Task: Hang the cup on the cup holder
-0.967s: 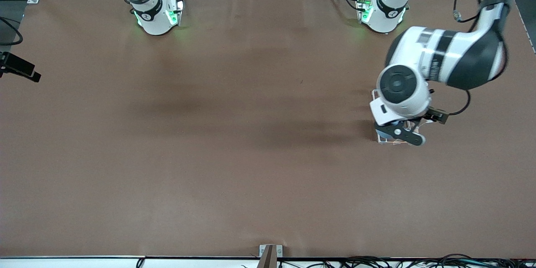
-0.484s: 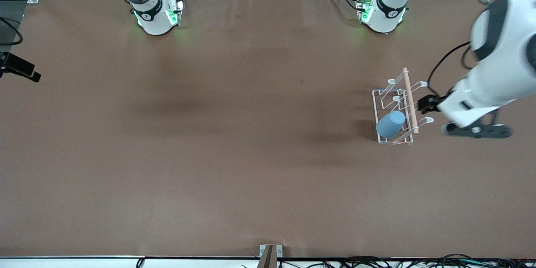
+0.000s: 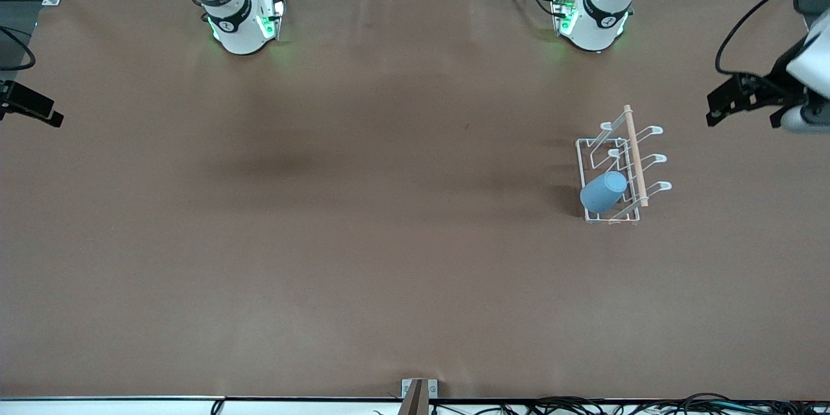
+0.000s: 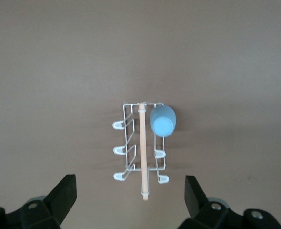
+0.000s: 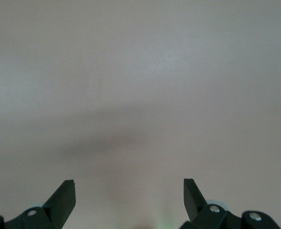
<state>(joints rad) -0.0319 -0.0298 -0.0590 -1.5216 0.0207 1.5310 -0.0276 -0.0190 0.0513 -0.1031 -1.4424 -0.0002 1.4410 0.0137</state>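
Cup (image 3: 604, 191) hung on cup holder (image 3: 619, 172), left end effector (image 4: 130, 200) above.

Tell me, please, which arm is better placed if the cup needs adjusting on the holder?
Left, probably: the left gripper hangs open above the cup holder and sees the cup on its prong. The right gripper, open, sees only bare table.

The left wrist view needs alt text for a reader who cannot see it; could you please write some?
A light-blue cup hangs upside down on an end prong of a white wire cup holder with a wooden rod, standing on a brown table. The left gripper is above it, open and empty, its black fingertips at the frame's bottom edge.
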